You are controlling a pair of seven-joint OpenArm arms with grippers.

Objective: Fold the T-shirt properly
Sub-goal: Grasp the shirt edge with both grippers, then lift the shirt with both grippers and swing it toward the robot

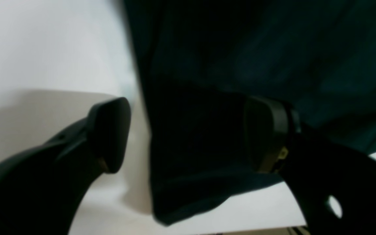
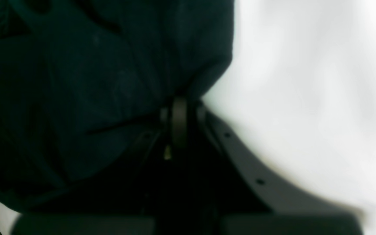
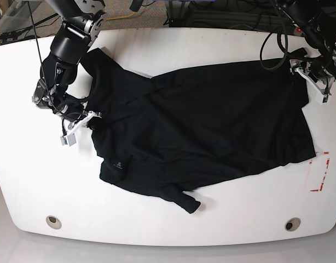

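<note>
The black T-shirt (image 3: 212, 120) lies spread and wrinkled across the white table (image 3: 157, 44), with one sleeve poking toward the front edge. At its left edge my right gripper (image 3: 91, 116) pinches the cloth. The right wrist view shows that gripper (image 2: 178, 111) with its fingers pressed together on a fold of the T-shirt (image 2: 93, 81). My left gripper (image 3: 306, 68) sits at the shirt's far right corner. In the left wrist view it (image 1: 188, 133) is open and straddles the edge of the T-shirt (image 1: 240, 49), one finger (image 1: 109, 133) over bare table and the other over cloth.
Red tape marks (image 3: 320, 172) lie on the table right of the shirt. Two round holes (image 3: 53, 221) (image 3: 292, 224) sit near the front edge. Cables (image 3: 222, 13) run behind the table's back edge.
</note>
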